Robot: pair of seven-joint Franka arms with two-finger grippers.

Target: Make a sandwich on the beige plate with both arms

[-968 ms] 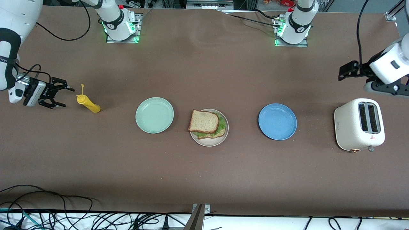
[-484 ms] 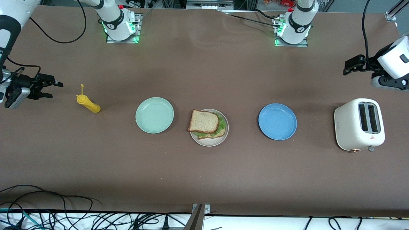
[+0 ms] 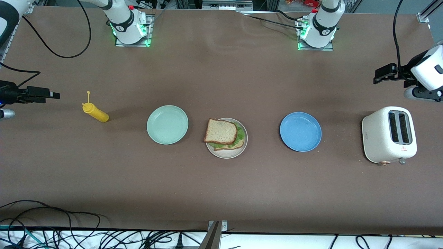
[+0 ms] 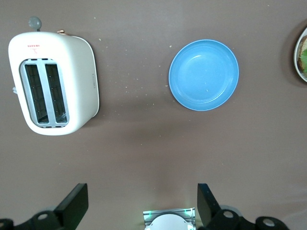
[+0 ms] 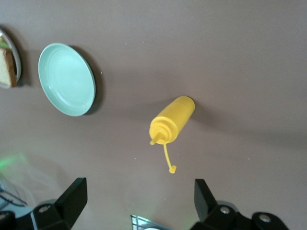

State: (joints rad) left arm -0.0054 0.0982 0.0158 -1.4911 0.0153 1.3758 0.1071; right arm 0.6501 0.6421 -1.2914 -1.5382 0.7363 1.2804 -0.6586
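Note:
The sandwich, two tan bread slices with green lettuce between them, lies on the beige plate at the table's middle. An edge of the plate shows in the left wrist view and in the right wrist view. My right gripper is open and empty, up at the right arm's end of the table beside the yellow bottle. In its own view the right gripper has its fingers wide apart. My left gripper is open and empty above the table near the toaster. The left gripper also shows wide open in its own view.
A mint green plate sits beside the beige plate toward the right arm's end, a blue plate toward the left arm's end. A yellow squeeze bottle lies near the right gripper. A white toaster stands near the left gripper.
My right gripper has drawn back from the yellow bottle toward the table's end and turned edge-on. My left gripper has drifted slightly toward the table's end. The sandwich has not moved.

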